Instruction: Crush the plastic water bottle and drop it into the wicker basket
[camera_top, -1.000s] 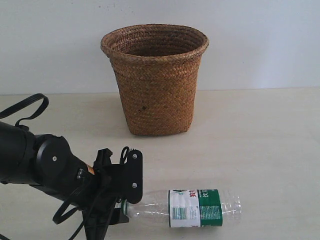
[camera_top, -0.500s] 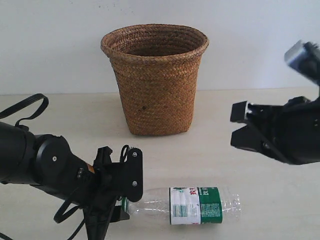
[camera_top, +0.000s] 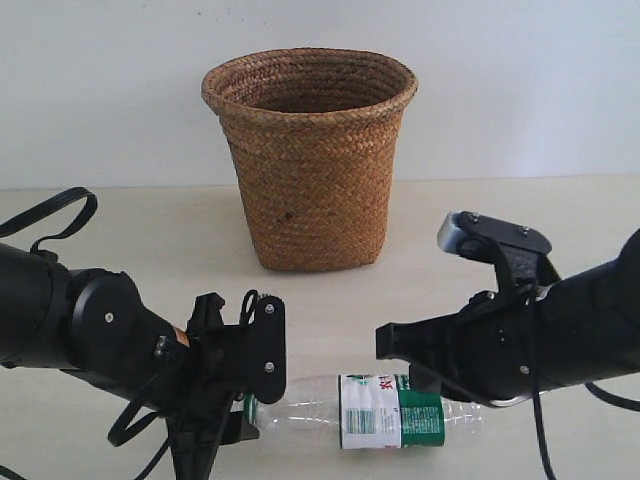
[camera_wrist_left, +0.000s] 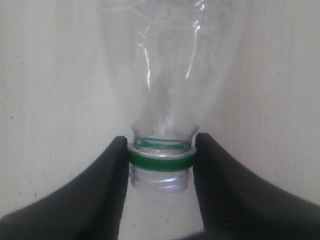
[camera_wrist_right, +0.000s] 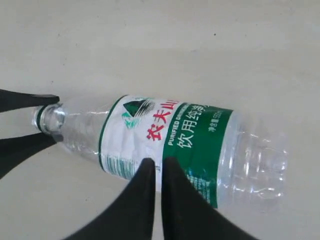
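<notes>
The plastic water bottle (camera_top: 392, 412) lies on its side on the table at the front, well in front of the wicker basket (camera_top: 310, 160). My left gripper (camera_top: 252, 408) is shut on the bottle's neck. In the left wrist view both black fingers press the green ring of the neck (camera_wrist_left: 161, 161), with the clear bottle (camera_wrist_left: 170, 75) beyond. My right gripper (camera_top: 392, 345) hovers just above the label, its jaws shut with only a thin slit between them and nothing held. In the right wrist view the right gripper (camera_wrist_right: 158, 162) points at the bottle (camera_wrist_right: 200, 135).
The basket stands upright at the back centre against a white wall. A black cable loop (camera_top: 60, 215) rises from the left arm. Pale tabletop (camera_top: 540, 215) lies to the right of the basket.
My right arm came into view from the right and dropped down and left until it stands over the bottle. The left gripper has stayed on the neck. The bottle has hardly moved.
</notes>
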